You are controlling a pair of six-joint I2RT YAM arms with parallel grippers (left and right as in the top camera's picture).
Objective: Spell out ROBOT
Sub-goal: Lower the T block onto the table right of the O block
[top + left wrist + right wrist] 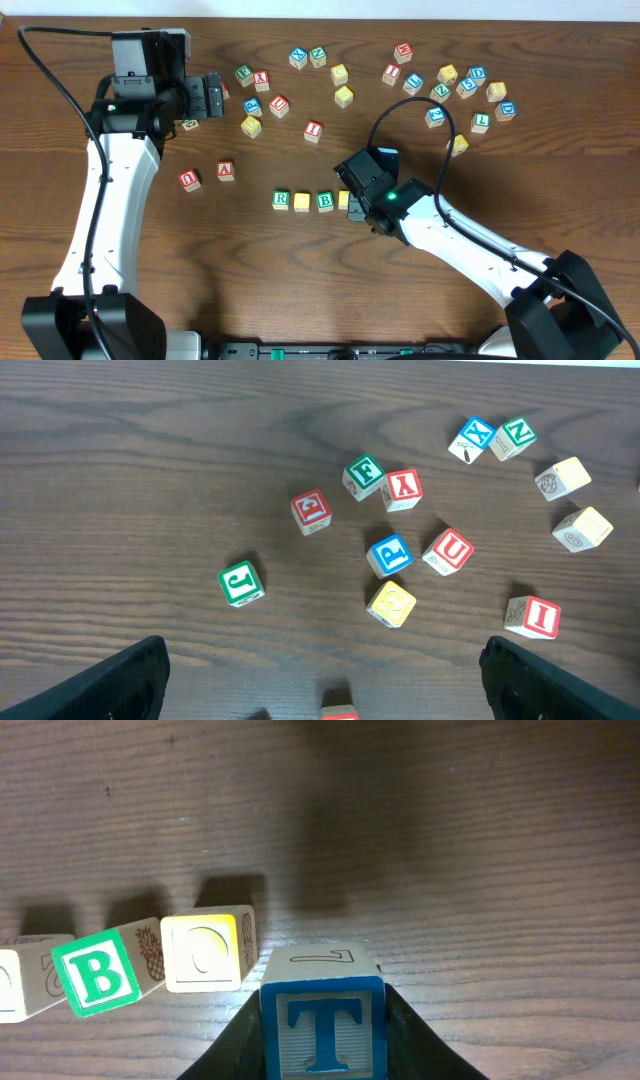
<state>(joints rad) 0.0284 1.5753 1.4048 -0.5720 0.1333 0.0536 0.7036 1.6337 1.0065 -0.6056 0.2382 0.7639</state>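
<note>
A row of cubes lies at mid-table: green R (281, 199), a yellow face (302, 201), green B (325, 201) and another yellow face (344, 199), partly under my right gripper (358, 207). In the right wrist view the blue T cube (324, 1025) sits between the dark fingers (240, 1045), which press on both its sides, just right of the yellow cube (203, 952) and the B (96, 973). The T is held clear of the wood. My left gripper (213, 95) stands open at the far left, holding nothing, with its fingers (120, 680) wide apart.
Loose cubes lie scattered across the back of the table: a green J (241, 582), red E (311, 510), red U (448, 550) and blue P (389, 554) near the left gripper. Several more cluster at the back right (470, 85). Red cubes (225, 170) lie left of the row.
</note>
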